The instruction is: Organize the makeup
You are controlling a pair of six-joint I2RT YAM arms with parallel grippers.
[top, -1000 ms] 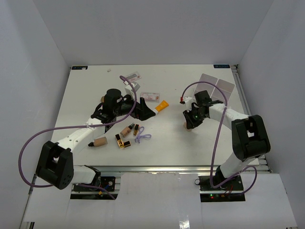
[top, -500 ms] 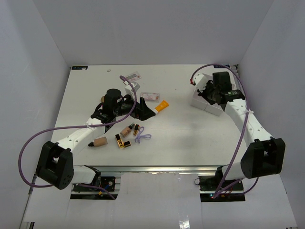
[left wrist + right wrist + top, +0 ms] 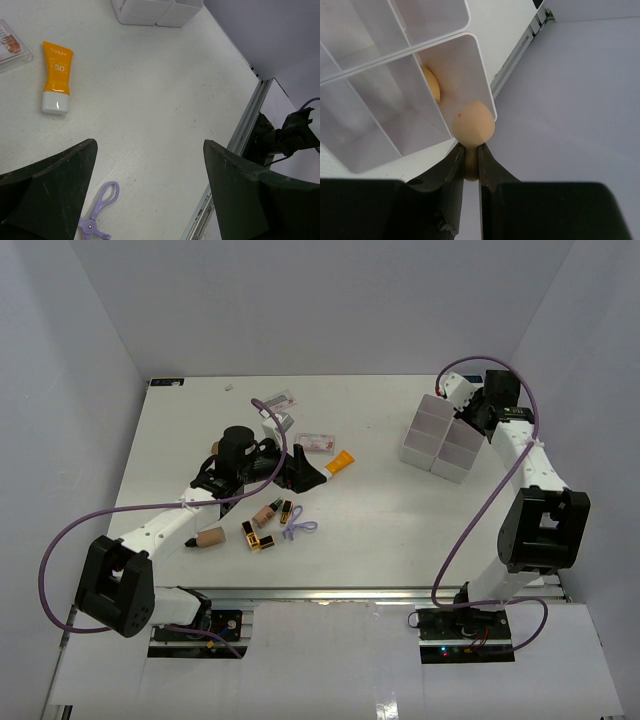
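Beige sponge (image 3: 473, 122) (gripped by its narrow end), orange tube (image 3: 56, 76) lying flat

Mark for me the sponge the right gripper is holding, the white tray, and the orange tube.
held sponge (image 3: 473, 120), right wrist view, on its rounded upper end.
white tray (image 3: 465, 70), right wrist view, on the inner wall of the nearest compartment.
orange tube (image 3: 56, 74), left wrist view, on the orange body, not the white cap.
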